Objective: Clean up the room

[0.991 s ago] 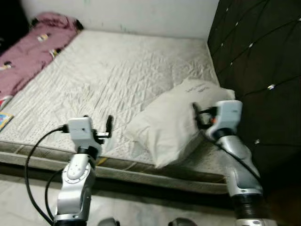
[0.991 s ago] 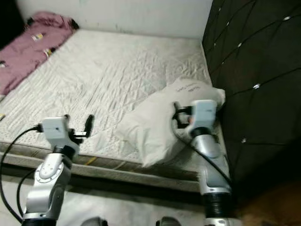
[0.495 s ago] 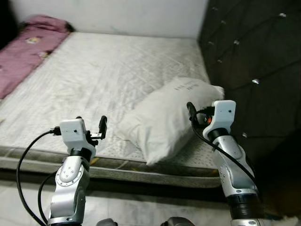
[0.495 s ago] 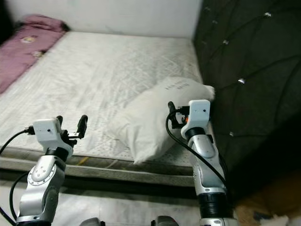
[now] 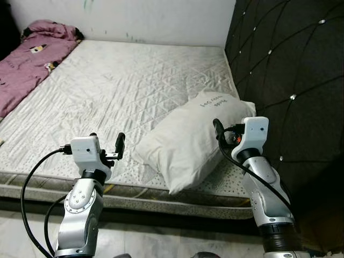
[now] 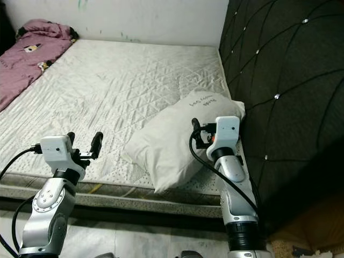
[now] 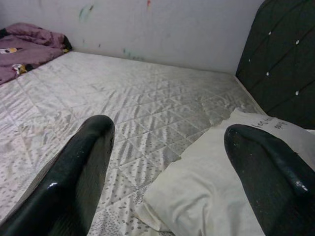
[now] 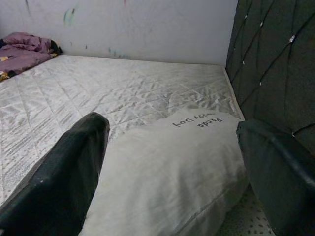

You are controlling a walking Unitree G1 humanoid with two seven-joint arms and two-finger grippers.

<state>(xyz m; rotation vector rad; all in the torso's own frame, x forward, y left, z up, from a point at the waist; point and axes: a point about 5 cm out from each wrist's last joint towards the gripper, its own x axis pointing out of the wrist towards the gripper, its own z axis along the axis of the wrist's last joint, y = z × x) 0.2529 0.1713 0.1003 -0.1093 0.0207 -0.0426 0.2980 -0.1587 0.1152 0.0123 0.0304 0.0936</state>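
A white pillow [image 5: 193, 142] with dark lettering lies tilted on the bare quilted mattress [image 5: 118, 80], close to the dark headboard. A crumpled pink blanket [image 5: 27, 59] sits at the mattress's far left corner. My left gripper [image 5: 107, 138] is raised over the bed's near edge, open and empty, to the left of the pillow. In the left wrist view its fingers [image 7: 78, 167] frame the mattress and the pillow's end. My right gripper [image 5: 228, 129] is open just above the pillow's near right side. In the right wrist view the pillow [image 8: 167, 172] lies between its fingers.
A black tufted headboard [image 5: 290, 64] rises along the right side of the bed. A pale wall [image 5: 134, 16] stands behind the bed. Tiled floor [image 5: 161, 242] runs along the bed's near edge. Brown clutter [image 6: 306, 236] lies on the floor at the lower right.
The whole picture has shifted and sharpened as the camera moved. Both arms hold the same raised pose, and the pillow lies where it was.
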